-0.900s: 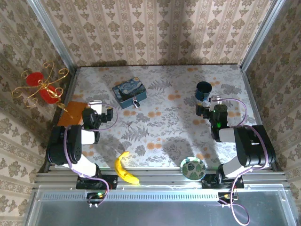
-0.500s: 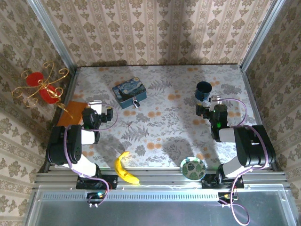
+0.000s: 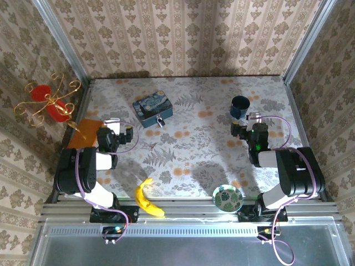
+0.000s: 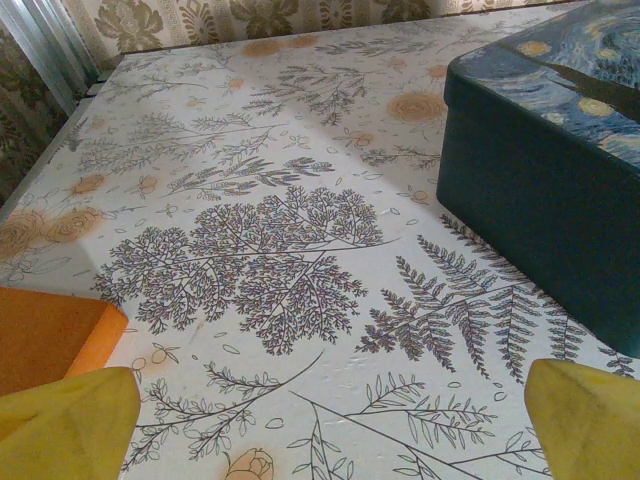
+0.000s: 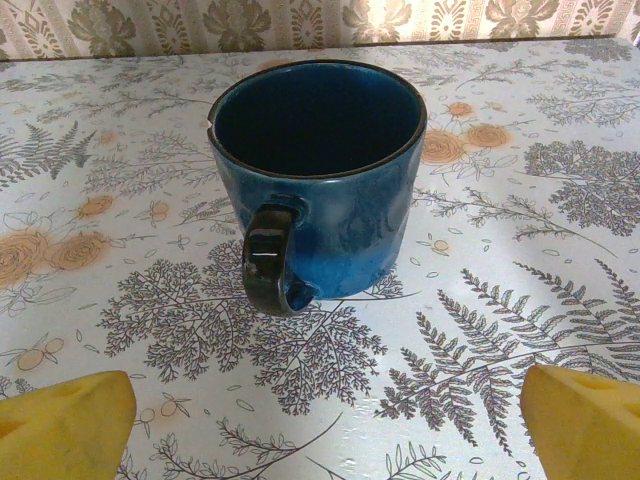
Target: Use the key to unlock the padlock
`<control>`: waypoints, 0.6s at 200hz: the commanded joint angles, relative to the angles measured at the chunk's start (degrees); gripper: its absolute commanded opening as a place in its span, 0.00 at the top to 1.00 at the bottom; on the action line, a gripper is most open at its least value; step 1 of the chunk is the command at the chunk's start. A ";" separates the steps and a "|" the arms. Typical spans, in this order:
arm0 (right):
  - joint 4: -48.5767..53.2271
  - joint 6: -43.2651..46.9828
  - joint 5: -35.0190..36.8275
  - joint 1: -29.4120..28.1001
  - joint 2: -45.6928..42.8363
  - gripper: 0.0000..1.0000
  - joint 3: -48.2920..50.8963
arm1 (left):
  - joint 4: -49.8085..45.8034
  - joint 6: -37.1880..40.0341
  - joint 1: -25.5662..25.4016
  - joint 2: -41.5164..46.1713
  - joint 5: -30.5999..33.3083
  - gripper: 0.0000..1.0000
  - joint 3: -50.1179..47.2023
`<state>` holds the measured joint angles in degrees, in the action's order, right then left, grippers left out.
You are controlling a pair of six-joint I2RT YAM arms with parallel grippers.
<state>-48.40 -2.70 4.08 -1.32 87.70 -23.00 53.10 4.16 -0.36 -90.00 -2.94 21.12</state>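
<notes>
Left jaws gape wide and empty beside the blue tin (image 4: 540, 190); right jaws likewise, facing the mug (image 5: 345, 225)

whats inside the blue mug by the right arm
Inside the blue mug the far wall is dark and bare, and nothing rises above the rim. Its near wall hides the bottom in the right wrist view, so something small could lie there.
</notes>
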 commanded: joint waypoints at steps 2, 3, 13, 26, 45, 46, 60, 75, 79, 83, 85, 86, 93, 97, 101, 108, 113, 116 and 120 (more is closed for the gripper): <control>0.15 0.68 0.91 0.18 -0.04 0.00 -0.64 | 0.86 0.76 -0.43 0.91 0.57 0.00 0.67; 0.19 0.68 0.88 0.18 -0.06 0.00 -0.64 | 0.86 0.76 -0.43 0.94 0.57 0.00 0.67; 0.15 0.68 0.92 0.18 -0.07 0.00 -0.61 | 0.87 0.75 -0.43 0.90 0.57 0.00 0.67; 0.15 0.68 0.87 0.14 -0.16 0.00 -0.57 | 0.86 0.71 -0.43 0.91 0.57 0.00 0.70; -0.09 0.68 1.01 0.18 -0.21 0.00 -0.47 | 0.86 0.76 -0.43 0.95 0.57 0.00 0.70; -0.10 0.68 0.97 0.18 -0.23 0.00 -0.42 | 0.86 0.76 -0.43 0.96 0.57 0.00 0.68; -0.10 0.68 1.10 0.18 -0.31 0.00 -0.40 | 0.62 0.73 -0.43 0.84 0.50 0.00 0.84; 0.85 0.68 1.11 0.11 -1.28 0.00 -0.42 | 0.42 0.65 -0.42 0.87 0.13 0.00 0.98; 0.81 0.68 1.04 0.11 -1.73 0.00 -0.31 | 0.42 0.65 -0.41 0.92 0.13 0.00 0.94; 0.93 0.61 1.17 0.10 -2.15 0.00 -0.17 | 0.42 0.67 -0.35 0.93 0.13 0.00 0.97; 1.03 0.60 1.21 0.14 -2.35 0.00 -0.08 | 0.38 0.67 -0.37 0.95 0.13 0.00 1.01; 1.07 0.59 1.25 0.11 -2.49 0.00 -0.10 | 0.40 0.67 -0.35 0.91 0.13 0.00 0.97; 1.68 0.59 1.44 0.09 -3.38 0.00 -0.01 | 0.42 0.67 -0.34 0.88 0.12 0.00 0.98; 2.19 0.55 1.61 0.09 -3.93 0.00 0.04 | 0.42 0.67 -0.34 0.90 0.13 0.00 0.97; 2.80 0.50 1.84 0.09 -4.62 0.00 -0.02 | 0.35 0.55 -0.28 0.80 0.12 0.00 1.02; 4.54 0.27 2.43 0.09 -6.08 0.00 -0.17 | -0.19 0.30 -0.08 0.85 0.20 0.00 1.30; 6.33 -0.02 2.92 0.01 -7.31 0.00 -0.50 | -0.42 -0.04 0.20 0.86 0.36 0.00 1.44; 7.10 -0.20 3.17 0.01 -7.49 0.00 -0.63 | -0.56 -0.30 0.31 0.87 0.45 0.00 1.50; 9.41 -0.83 3.80 0.00 -9.65 0.00 -0.99 | -0.54 -0.46 0.40 0.87 0.52 0.00 1.55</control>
<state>-45.45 -2.74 4.49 -1.32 84.18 -23.00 53.04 4.14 -0.34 -90.00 -2.94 21.12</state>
